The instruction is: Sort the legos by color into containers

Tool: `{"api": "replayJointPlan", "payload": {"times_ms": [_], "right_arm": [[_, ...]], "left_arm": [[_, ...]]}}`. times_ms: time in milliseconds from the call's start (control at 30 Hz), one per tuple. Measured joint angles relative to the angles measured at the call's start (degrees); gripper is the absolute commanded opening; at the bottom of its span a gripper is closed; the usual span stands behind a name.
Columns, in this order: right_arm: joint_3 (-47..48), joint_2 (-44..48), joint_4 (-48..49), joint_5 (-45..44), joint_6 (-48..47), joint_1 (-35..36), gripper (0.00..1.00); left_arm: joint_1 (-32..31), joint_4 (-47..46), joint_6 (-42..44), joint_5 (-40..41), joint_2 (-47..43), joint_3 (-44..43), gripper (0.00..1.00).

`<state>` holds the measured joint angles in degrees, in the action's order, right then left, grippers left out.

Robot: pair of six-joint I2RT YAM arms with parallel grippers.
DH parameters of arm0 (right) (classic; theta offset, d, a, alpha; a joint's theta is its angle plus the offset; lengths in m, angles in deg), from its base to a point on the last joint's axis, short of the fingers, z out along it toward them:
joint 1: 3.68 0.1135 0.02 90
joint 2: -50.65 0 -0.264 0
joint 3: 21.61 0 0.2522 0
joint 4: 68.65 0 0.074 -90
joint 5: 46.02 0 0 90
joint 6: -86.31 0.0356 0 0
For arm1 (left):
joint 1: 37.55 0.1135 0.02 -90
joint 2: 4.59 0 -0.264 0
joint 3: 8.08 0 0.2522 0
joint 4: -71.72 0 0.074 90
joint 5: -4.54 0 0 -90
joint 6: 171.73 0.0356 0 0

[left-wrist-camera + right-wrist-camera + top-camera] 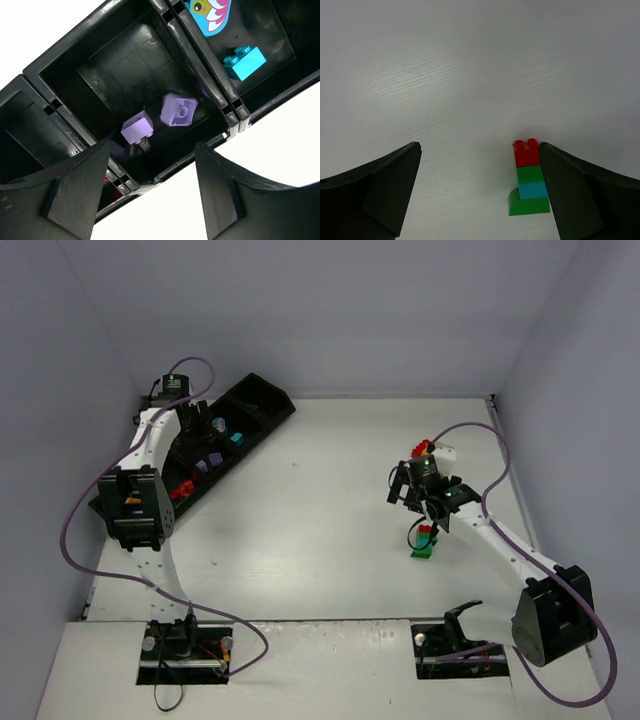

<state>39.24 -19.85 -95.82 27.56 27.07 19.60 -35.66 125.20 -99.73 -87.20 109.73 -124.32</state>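
Note:
The long black tray point(262, 398) lies at the far left. In the left wrist view one compartment point(100, 75) holds two lilac bricks point(137, 127) point(178, 109). The compartment beside it holds a teal brick point(244, 62) and a teal-and-pink piece point(210, 12). A red brick point(180, 490) lies in another compartment. My left gripper point(152, 165) is open and empty above the tray's near wall point(195, 440). My right gripper point(480, 150) is open and empty, above a lying stack of red, green, teal and green bricks point(530, 180), which lies just inside its right finger point(575, 195).
A second small cluster of red, green and yellow bricks point(428, 449) lies on the table beyond the right gripper point(420, 525). The stack also shows in the top view point(425, 542). Grey walls enclose the white table point(320, 510) on three sides.

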Motion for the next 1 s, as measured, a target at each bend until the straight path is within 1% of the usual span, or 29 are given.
{"api": "replayJointPlan", "payload": {"times_ms": [167,267,333,433,600,667,800,900,1000], "right_arm": [[-0.33,-0.68,-3.76,0.17,4.96,-3.08,1.00],[-0.98,-0.76,-5.01,0.31,7.58,-3.45,1.00],[-1.66,-1.09,-5.38,0.81,9.42,-3.45,1.00],[-3.04,-2.19,-5.53,1.73,12.02,-3.45,0.99],[-7.34,-2.45,-5.97,2.29,17.20,-3.43,0.96],[-9.03,-2.45,-6.56,2.29,18.88,-3.43,0.95],[-10.95,-2.49,-7.23,2.27,21.40,-3.45,0.94],[-11.58,-2.58,-7.39,2.29,22.43,-3.43,0.89],[-11.67,-2.58,-7.37,2.21,22.51,-3.43,0.78]], "left_arm": [[0.00,0.63,-0.48,-2.78,-2.51,0.17,0.64],[-0.76,0.20,-1.57,-5.20,-8.57,3.28,0.64],[-2.60,-0.39,-2.27,-6.38,-14.49,6.82,0.64],[-8.17,-1.16,-3.17,-8.85,-22.49,10.51,0.64],[-17.18,-1.46,-3.74,-13.64,-30.29,14.60,0.65],[-18.38,-1.53,-3.89,-15.04,-31.98,16.24,0.65],[-18.40,-1.36,-4.26,-16.11,-33.86,18.84,0.65],[-18.32,-0.96,-4.31,-16.35,-34.75,19.93,0.65],[-18.32,-0.85,-4.22,-16.68,-35.15,20.00,0.65]]}}
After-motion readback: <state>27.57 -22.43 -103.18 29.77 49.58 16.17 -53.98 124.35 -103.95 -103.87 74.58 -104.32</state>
